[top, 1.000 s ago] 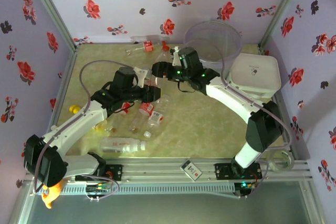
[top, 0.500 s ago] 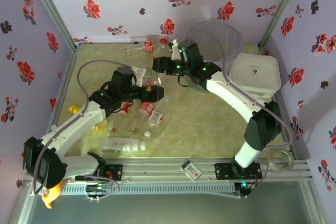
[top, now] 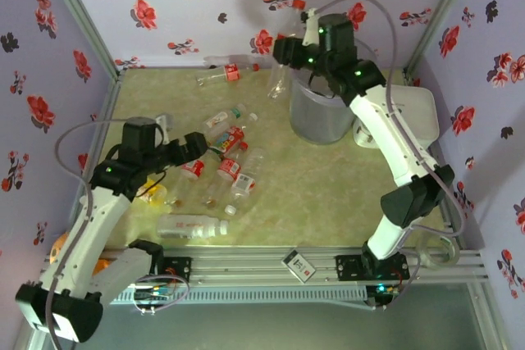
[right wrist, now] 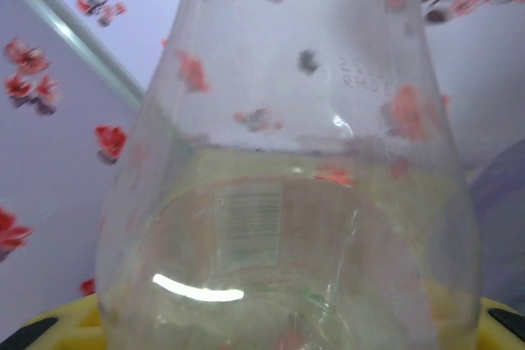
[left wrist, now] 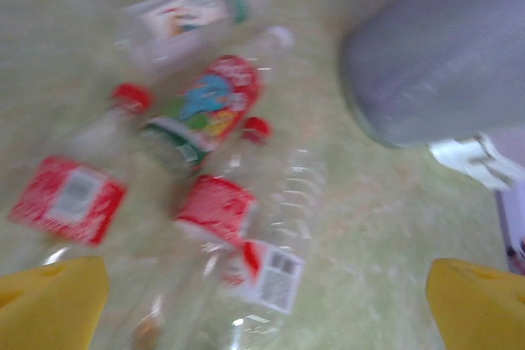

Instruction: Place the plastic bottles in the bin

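beside the bin the right gripper grips a clear bottle; the left gripper hangs spread wide above loose bottles

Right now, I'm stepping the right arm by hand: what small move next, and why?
Probably shift the right gripper rightward: its clear bottle hangs left of the bin, not over its opening, so releasing here would likely miss.
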`<state>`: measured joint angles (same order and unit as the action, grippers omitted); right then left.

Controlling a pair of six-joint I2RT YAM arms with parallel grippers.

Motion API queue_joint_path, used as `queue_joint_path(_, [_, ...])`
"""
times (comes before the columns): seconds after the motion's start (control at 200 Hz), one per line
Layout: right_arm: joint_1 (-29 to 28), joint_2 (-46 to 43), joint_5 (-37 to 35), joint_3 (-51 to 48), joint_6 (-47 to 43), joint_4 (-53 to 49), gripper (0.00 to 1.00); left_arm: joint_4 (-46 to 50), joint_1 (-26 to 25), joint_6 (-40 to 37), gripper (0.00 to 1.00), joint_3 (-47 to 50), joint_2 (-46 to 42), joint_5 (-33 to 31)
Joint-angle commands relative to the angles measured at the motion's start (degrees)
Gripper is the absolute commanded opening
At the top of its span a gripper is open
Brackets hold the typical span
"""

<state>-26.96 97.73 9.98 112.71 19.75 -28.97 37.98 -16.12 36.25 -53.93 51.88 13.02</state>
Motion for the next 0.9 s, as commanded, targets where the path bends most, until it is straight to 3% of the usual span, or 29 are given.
queue_joint_path(0.0, [2.7, 1.3, -3.9, 4.1, -4.2, -1.6, 0.41, 9.0, 4.4, 5.5, 1.0, 2.3, -2.4, -2.9])
queue_joint_path(0.45, [17.5, 5.8, 0.7, 6.3, -3.8, 0.7, 0.41, 17.5, 14.3, 8.3, 1.0, 3.2, -6.8, -14.1])
queue_joint_path(0.895, [18.8, 4.7, 4.3, -10.6, -12.7, 6.8, 0.41, 10.6, 20.2, 9.4, 1.0, 11.7, -5.3, -15.4])
